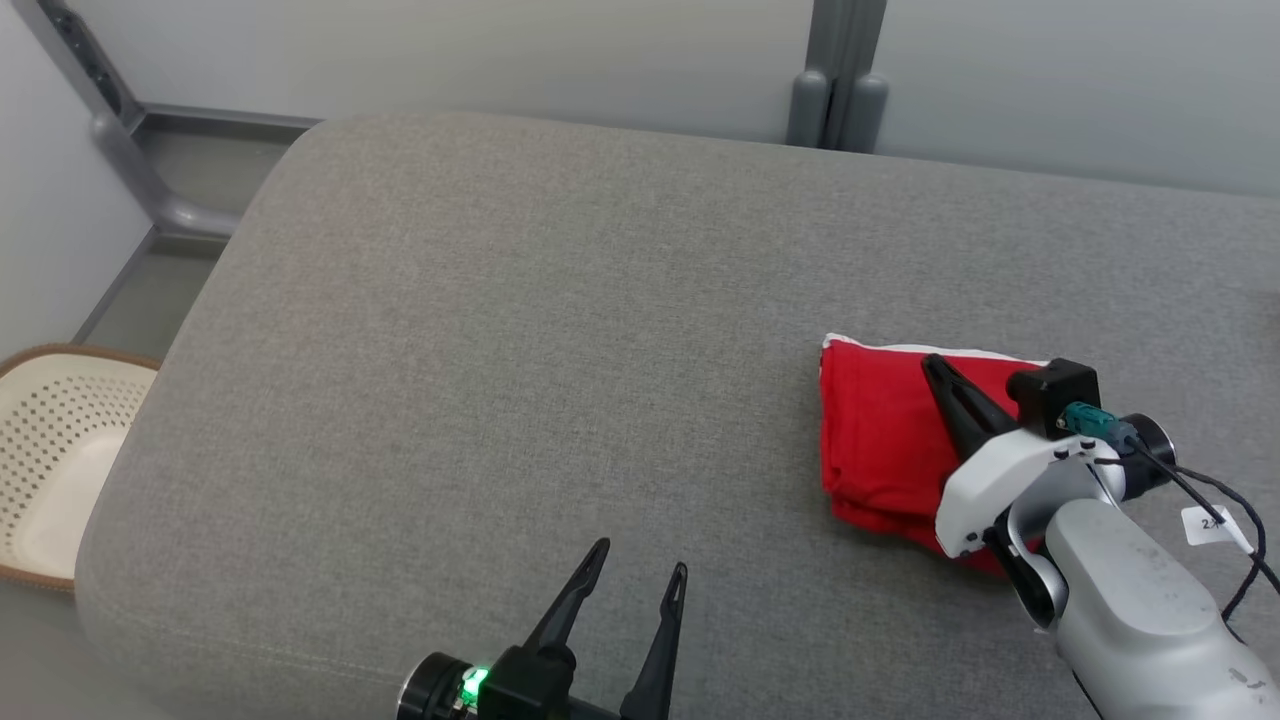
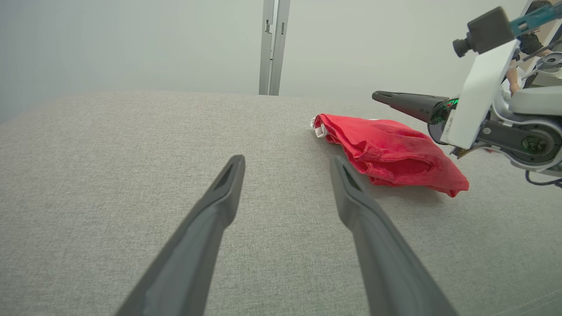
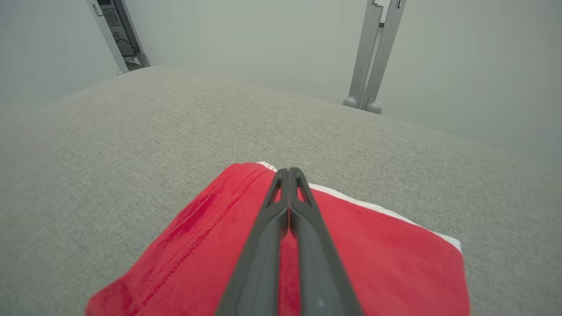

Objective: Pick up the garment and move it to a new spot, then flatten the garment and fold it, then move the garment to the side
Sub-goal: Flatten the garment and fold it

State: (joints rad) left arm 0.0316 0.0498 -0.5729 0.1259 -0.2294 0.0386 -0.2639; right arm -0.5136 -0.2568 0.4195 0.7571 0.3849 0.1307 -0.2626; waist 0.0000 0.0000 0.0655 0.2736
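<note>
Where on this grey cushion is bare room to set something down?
Bare: the cushion left of the red garment, up to its edge by the basket, and the far strip by the wall. Crowded: the right, where the shut right gripper hangs over the garment.

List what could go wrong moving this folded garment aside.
The right gripper is shut above the garment; a push instead of a grip may slide its layers apart.
Its folds look loose and uneven at the edge; dragging over the grey cushion may open them.
The left gripper is open, apart, steadying nothing.
</note>
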